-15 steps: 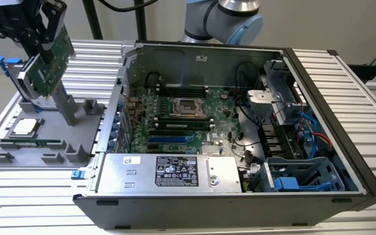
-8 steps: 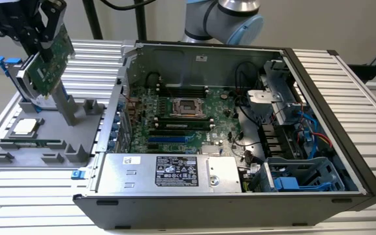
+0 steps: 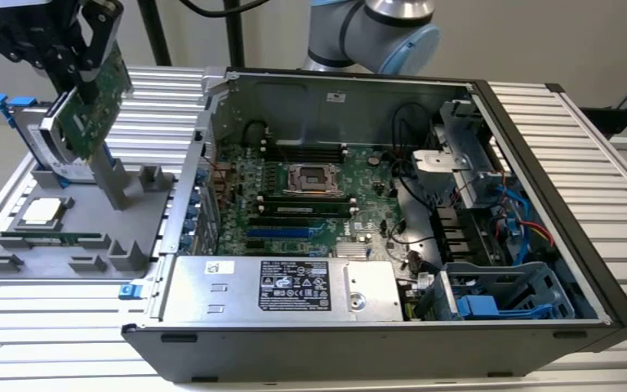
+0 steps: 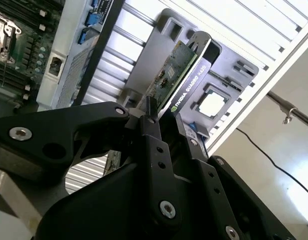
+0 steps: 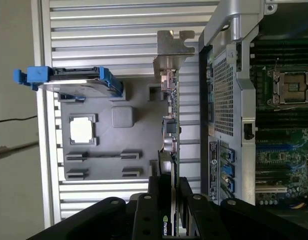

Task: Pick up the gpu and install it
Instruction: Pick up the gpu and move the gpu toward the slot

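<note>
Green board and black cooler mark the gpu [image 3: 94, 110]. In the exterior view we see it clamped by the black gripper [image 3: 78, 80], high at the exterior view's left. The card hangs tilted above a grey parts tray [image 3: 87, 219], outside the open computer case [image 3: 575, 204], whose motherboard [image 3: 303, 192] lies exposed. On the tray we see a hard drive [image 3: 33, 139] with blue rails near the card, and a processor chip [image 3: 42, 211] lying flat. Tray and case rest on a ribbed aluminium table [image 3: 52, 327].

In the second wrist view we look along the gripper [image 4: 164, 115]. Its fingers [image 4: 155, 142] press the two faces of the gpu [image 4: 180, 72], and the processor chip [image 4: 212, 104] lies beyond.

In the first wrist view we see the gpu [image 5: 170, 120] edge-on, its silver bracket [image 5: 171, 50] at the end far from the gripper [image 5: 169, 184]. The card sits between the hard drive [image 5: 76, 82] and the computer case [image 5: 229, 100], over the parts tray [image 5: 138, 110].
</note>
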### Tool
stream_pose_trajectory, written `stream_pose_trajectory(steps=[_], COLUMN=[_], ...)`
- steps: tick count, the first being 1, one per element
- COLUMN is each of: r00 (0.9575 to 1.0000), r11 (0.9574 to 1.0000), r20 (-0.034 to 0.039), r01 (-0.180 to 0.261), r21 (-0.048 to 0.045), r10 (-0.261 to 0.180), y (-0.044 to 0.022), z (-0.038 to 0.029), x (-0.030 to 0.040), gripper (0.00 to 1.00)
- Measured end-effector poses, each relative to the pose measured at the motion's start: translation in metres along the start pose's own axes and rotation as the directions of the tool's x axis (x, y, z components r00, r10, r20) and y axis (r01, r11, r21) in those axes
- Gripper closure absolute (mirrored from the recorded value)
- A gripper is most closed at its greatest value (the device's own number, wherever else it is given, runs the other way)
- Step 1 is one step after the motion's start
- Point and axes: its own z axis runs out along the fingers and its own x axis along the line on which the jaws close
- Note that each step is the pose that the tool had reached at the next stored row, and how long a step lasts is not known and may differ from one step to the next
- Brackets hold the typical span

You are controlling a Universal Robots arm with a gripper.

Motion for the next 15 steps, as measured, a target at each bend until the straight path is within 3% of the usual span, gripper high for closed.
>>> stream_pose_trajectory(steps=[15], r00=[1.0000], r11=[1.0000], r20=[-0.0015], r01=[0.000], r21=[0.0002], r10=[0.000], y=[0.0013], z=[0.0000], x=[-0.0282], gripper=[1.00])
